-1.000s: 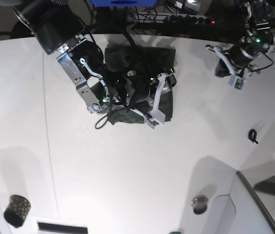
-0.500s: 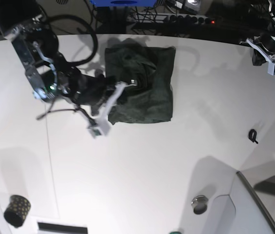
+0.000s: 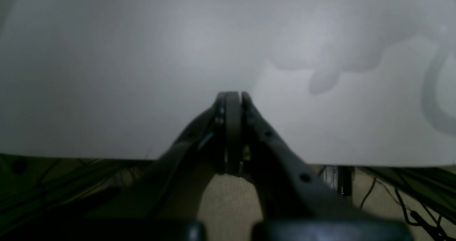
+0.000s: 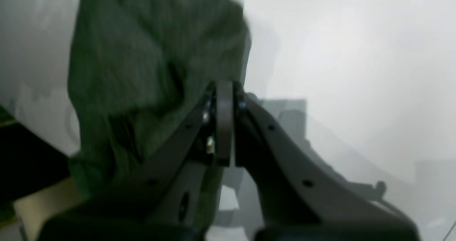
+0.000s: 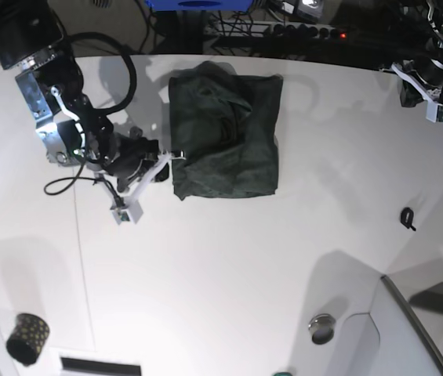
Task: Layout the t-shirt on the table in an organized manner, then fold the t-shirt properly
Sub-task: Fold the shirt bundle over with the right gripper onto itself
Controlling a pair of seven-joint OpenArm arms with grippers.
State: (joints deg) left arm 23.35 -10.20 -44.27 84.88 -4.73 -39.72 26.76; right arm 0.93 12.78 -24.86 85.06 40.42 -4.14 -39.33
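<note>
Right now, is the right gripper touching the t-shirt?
Cannot tell. In the base view the right gripper, shut, sits at the left edge of the t-shirt; no gap or contact shows plainly. The right wrist view is blurred.

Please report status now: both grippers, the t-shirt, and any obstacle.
Left gripper shut, empty, at far table edge. Right gripper shut, empty, beside the t-shirt. T-shirt folded into a rectangle, flat. Nothing in the way.

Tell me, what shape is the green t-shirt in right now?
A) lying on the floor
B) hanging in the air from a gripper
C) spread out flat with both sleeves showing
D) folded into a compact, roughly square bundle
D: in the base view the t-shirt lies on the table as a compact, roughly square bundle, with no sleeves spread out.
</note>
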